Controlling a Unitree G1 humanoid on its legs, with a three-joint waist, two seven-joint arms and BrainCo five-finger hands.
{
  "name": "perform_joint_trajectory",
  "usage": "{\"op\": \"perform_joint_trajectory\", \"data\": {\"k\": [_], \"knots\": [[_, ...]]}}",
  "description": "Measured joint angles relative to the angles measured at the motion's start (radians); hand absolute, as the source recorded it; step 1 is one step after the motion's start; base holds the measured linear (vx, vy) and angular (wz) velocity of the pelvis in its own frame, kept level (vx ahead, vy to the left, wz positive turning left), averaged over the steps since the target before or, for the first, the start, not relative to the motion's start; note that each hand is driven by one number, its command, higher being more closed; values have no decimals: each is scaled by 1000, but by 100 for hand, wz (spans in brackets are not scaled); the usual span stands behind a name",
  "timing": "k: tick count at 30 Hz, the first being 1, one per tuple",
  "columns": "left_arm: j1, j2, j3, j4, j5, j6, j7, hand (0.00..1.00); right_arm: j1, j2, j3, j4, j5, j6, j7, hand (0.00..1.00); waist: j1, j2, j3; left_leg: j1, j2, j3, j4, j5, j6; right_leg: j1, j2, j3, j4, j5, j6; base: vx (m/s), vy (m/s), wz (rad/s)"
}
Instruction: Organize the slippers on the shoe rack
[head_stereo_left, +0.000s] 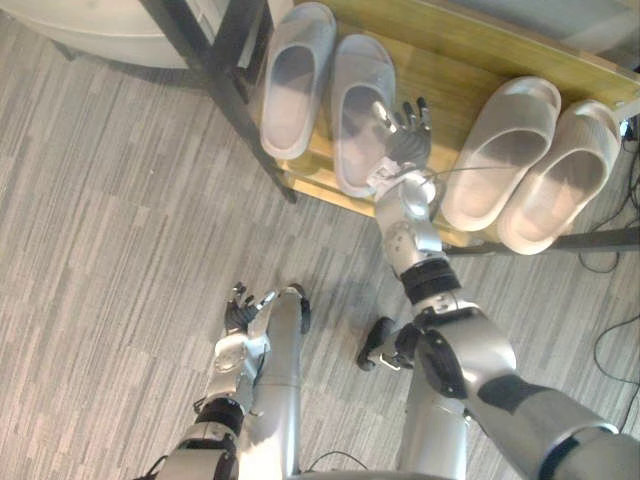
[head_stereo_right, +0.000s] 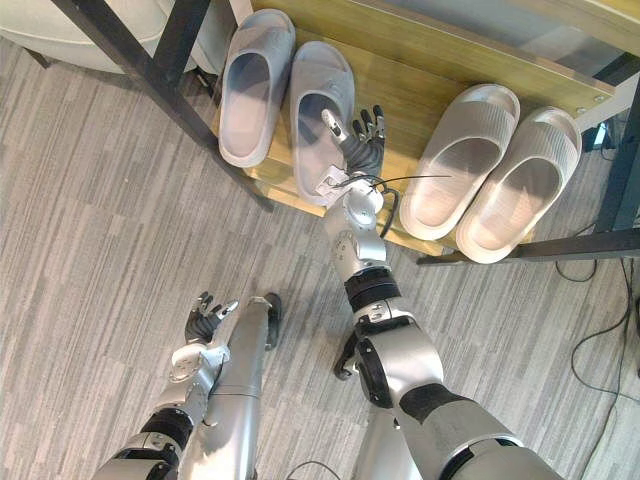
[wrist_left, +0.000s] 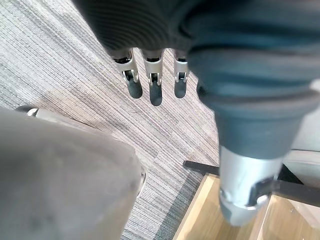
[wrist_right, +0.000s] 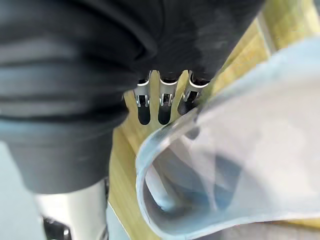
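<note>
Right robot hand (head_stereo_left: 405, 140), uncurled, just beside grey slipper (head_stereo_left: 358, 95) on rack (head_stereo_left: 452, 72).

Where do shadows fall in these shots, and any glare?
Left eye view: shade fills the toes of the beige slippers and grey slippers; the wooden shelf shows no strong glare. Right wrist view: a grey slipper looks dim inside past the right hand. Left wrist view: no glare on the floor past the left hand.

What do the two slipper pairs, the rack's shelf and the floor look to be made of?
The grey-blue slippers and beige slippers look like moulded foam or soft rubber: matte, seamless, one-piece. The shelf seems wood or wood-look board, with visible grain and slight sheen. The floor is likely grey carpet tile, given its streaked woven texture.
</note>
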Motion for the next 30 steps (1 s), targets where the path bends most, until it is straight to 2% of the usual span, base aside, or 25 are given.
{"op": "perform_joint_trajectory", "data": {"k": [6, 15, 23, 30], "knots": [[-11, -3, 0, 0, 1, 6, 6, 0, -7, 9, 0, 4, 111, -30, 13, 0, 8, 1, 6, -1, 0, -6, -1, 2, -3, 3, 0, -7, 0, 0, 0, -17, 11, 1], [-15, -7, 1, 0, 1, 9, 22, 0, -8, -1, 0, 4, 132, -27, 18, 0, 12, 6, 11, 0, -2, -10, -2, 5, -5, 5, 0, -10, 1, 0, -1, -10, 11, 0], [-14, -20, 39, -2, 0, 16, 23, 0, 23, -21, -40, -26, -96, 26, -17, 0, 5, 6, 35, 34, 3, 4, -4, 6, -3, 29, 1, 4, -2, 0, -1, -12, 12, -1], [47, -1, 40, -5, 1, 18, 19, 0, 235, -38, -2, -301, -373, 54, -48, 0, -20, 3, 45, 145, 28, 37, -48, 5, 5, 128, 19, 12, -60, 20, -2, -22, 38, -9]]}}
